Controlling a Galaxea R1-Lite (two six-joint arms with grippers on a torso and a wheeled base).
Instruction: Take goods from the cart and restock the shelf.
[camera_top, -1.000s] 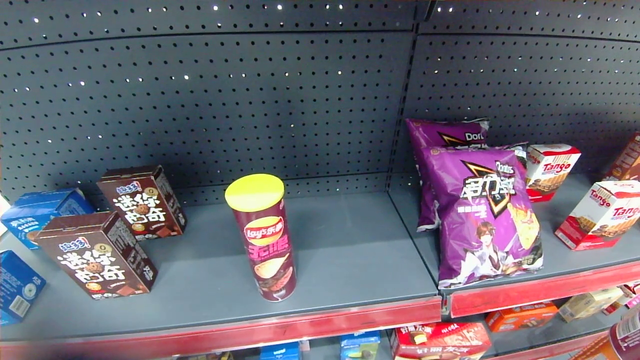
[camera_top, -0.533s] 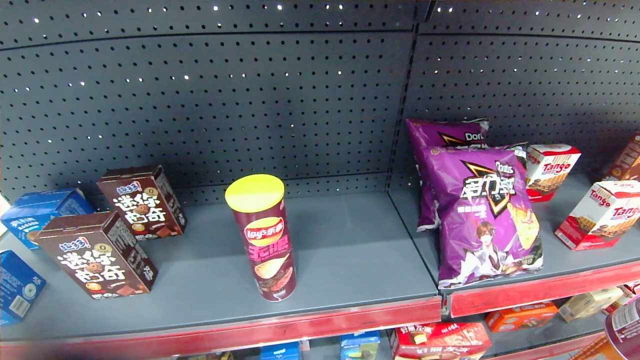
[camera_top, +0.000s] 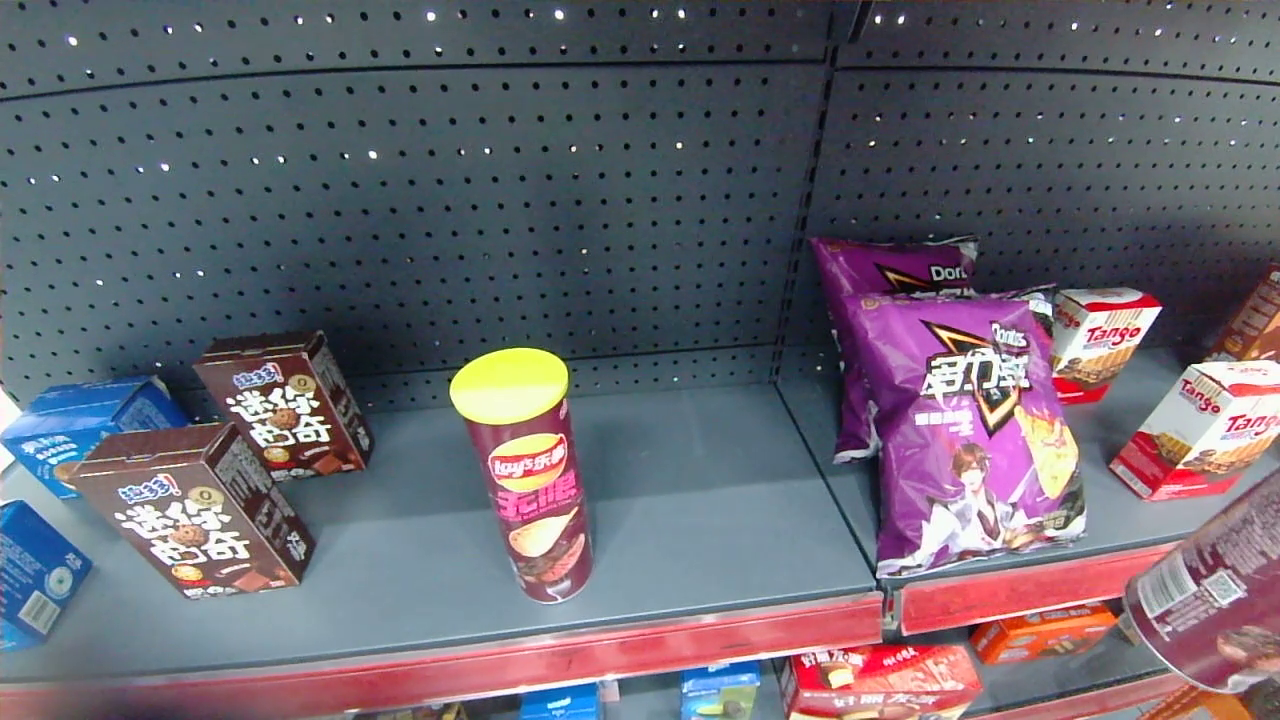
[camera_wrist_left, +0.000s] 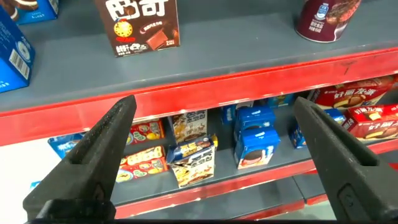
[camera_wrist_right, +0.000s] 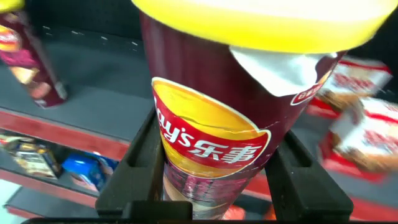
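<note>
Shelf (camera_top: 700, 500), standing can (camera_top: 525, 480), gripped can (camera_wrist_right: 211, 124), purple bags (camera_top: 960, 440)

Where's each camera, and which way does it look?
Head view: on the head, looking forward and down at the shelf; the held can shows lower right.
Left wrist view: on the left wrist, facing the shelf's red edge; open left gripper shows.
Right wrist view: on the right wrist, facing the held can; right gripper clamps it.
Shared: all three see the standing can.
</note>
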